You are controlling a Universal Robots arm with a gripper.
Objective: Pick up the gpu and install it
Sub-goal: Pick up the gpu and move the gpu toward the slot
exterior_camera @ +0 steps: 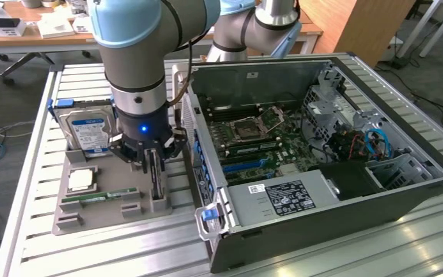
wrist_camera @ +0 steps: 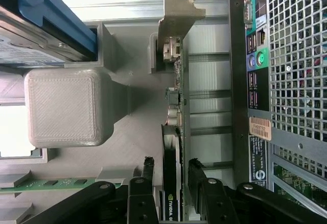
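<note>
The gpu [exterior_camera: 157,183] stands on edge in a slot of the grey holder tray [exterior_camera: 98,210], a thin dark card. The wrist view looks along its edge [wrist_camera: 172,111] to the silver bracket [wrist_camera: 179,14] at the far end. My gripper [exterior_camera: 154,164] has come straight down over it. Its two black fingers [wrist_camera: 148,170] flank the card and stand part open, so the gripper [wrist_camera: 171,165] is not yet shut on the gpu. The card still sits in its slot. The open computer case [exterior_camera: 406,190] lies just to the exterior view's right, its motherboard [exterior_camera: 260,138] exposed.
A silver hard drive [exterior_camera: 87,131] with a blue-white label stands in the tray behind the gripper. A processor [exterior_camera: 81,180] and a green RAM stick [exterior_camera: 98,196] lie in the tray too. The case's rear panel [wrist_camera: 286,55] runs close beside the card. Everything rests on a slatted metal table [exterior_camera: 90,254].
</note>
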